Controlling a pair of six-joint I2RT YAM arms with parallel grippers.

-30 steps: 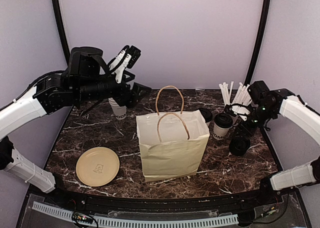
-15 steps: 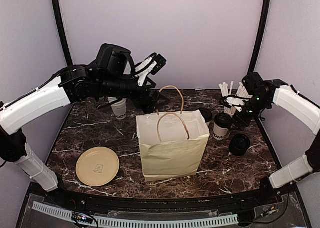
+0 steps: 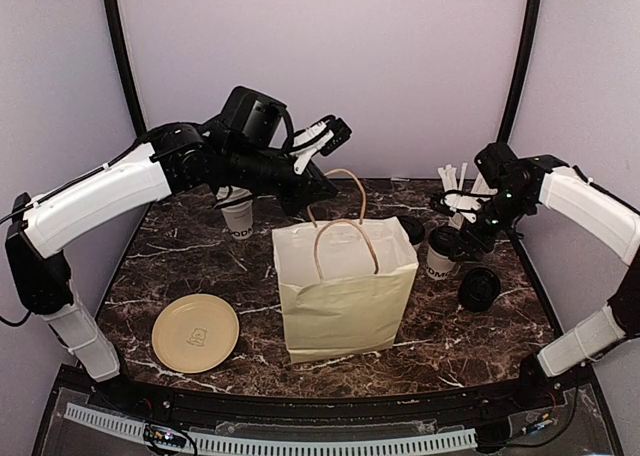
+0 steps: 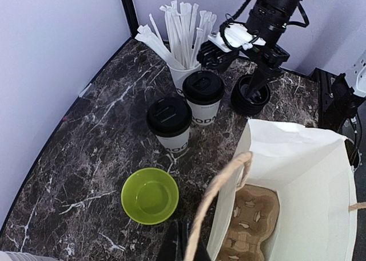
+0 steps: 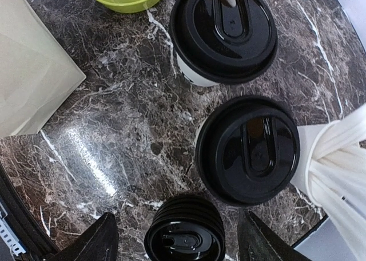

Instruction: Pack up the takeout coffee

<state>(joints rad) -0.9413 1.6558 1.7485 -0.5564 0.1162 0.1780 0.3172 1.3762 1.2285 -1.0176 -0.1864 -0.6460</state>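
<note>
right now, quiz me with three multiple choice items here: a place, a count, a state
1. Where is the green bowl? A inside a cup B on the table beside the paper bag C on the plate
2. How many lidded cups stand on the table? A one B two C four
3. The right tool is: A shut on a straw B clamped on the bag C open, holding nothing
Answers: 1 B, it sits on the marble next to the bag. 2 B, two black lids show side by side. 3 C, its fingers stand spread, gripping nothing.
</note>
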